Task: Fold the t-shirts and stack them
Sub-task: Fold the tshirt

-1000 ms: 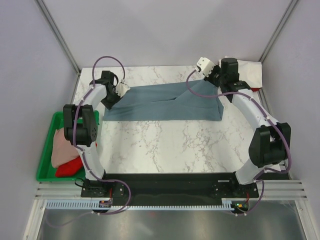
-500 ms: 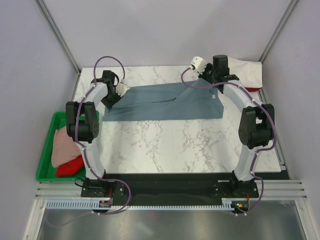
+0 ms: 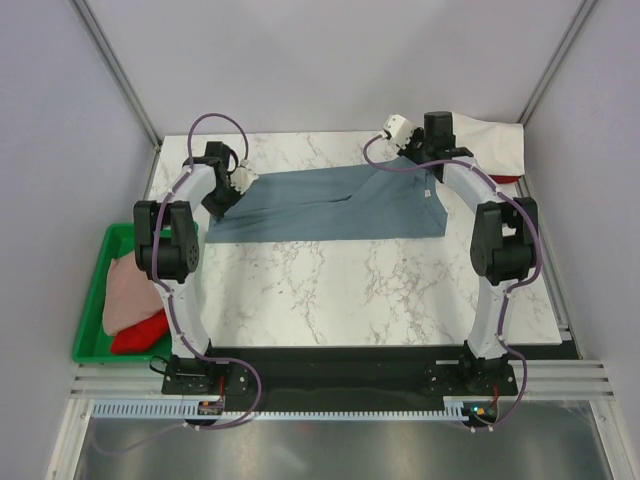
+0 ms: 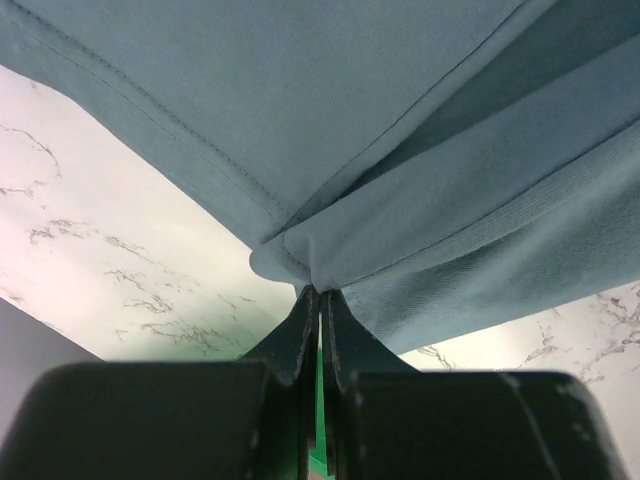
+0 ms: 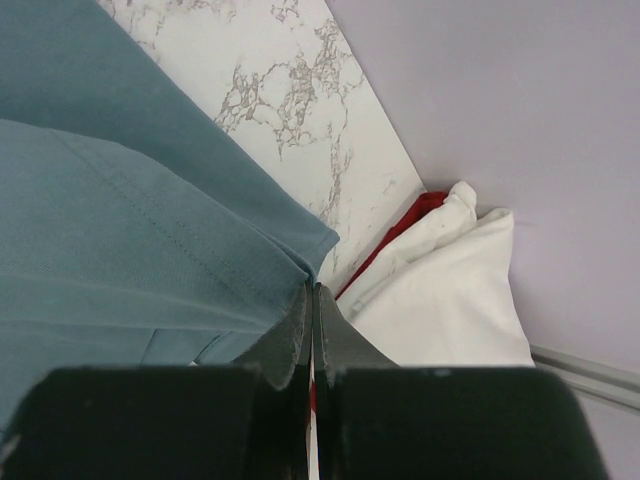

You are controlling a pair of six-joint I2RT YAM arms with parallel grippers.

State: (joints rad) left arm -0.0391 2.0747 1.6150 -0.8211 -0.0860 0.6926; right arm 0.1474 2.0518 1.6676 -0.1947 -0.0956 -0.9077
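A slate blue-grey t-shirt (image 3: 330,205) lies stretched across the back of the marble table, partly folded over itself. My left gripper (image 3: 238,183) is shut on its left edge; in the left wrist view the jaws (image 4: 318,292) pinch a bunched hem of the blue-grey t-shirt (image 4: 420,150). My right gripper (image 3: 424,165) is shut on the shirt's right back corner, and the right wrist view shows that gripper (image 5: 311,288) closed on the corner of the cloth (image 5: 120,230). A white t-shirt (image 3: 490,145) lies on a red one (image 3: 511,178) at the back right.
A green tray (image 3: 89,300) sits off the table's left edge, holding a pale pink shirt (image 3: 130,290) and a red one (image 3: 140,337). The white shirt (image 5: 450,290) and red shirt (image 5: 405,225) lie just beyond the right gripper. Walls close in at the back and both sides.
The right arm's elbow has swung inward toward the back and its gripper has shifted slightly left, still holding the corner. The left arm has hardly moved.
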